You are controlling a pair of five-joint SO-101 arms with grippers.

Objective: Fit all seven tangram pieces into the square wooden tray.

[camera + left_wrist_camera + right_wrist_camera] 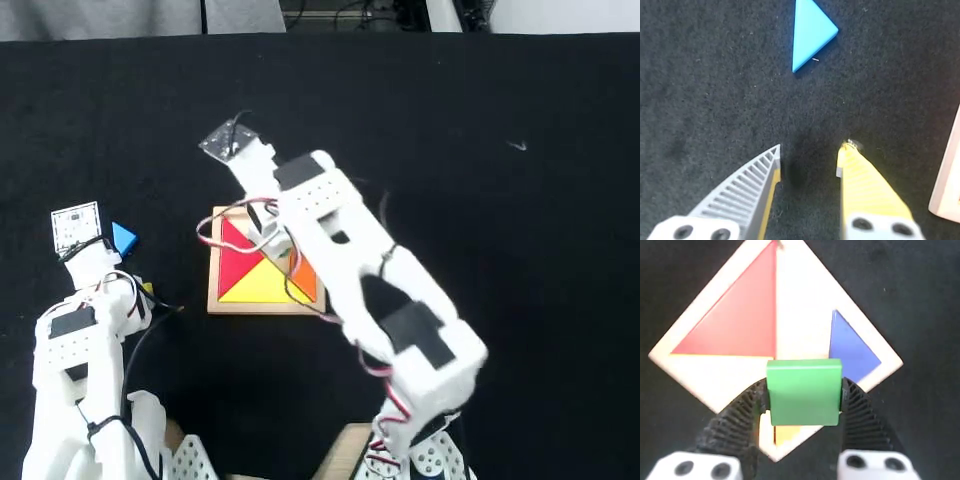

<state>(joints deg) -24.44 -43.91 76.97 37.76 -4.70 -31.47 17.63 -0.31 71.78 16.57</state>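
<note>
The square wooden tray (pixel 214 302) lies mid-table and holds a red triangle (pixel 237 262), a yellow triangle (pixel 262 286) and an orange piece (pixel 306 277). In the right wrist view the tray (pixel 801 315) also shows a dark blue triangle (pixel 851 348). My right gripper (pixel 804 385) hangs over the tray, shut on a green square (pixel 804 395). A light blue triangle (pixel 809 31) lies on the black cloth left of the tray, also seen in the high view (pixel 123 239). My left gripper (pixel 810 150) is open and empty, a short way before that triangle.
Black cloth (pixel 500 200) covers the table, with wide free room to the right and at the back. The tray's corner (pixel 947 185) is close beside the left gripper's yellow finger (pixel 860 182). The right arm (pixel 360 270) crosses over the tray's right side.
</note>
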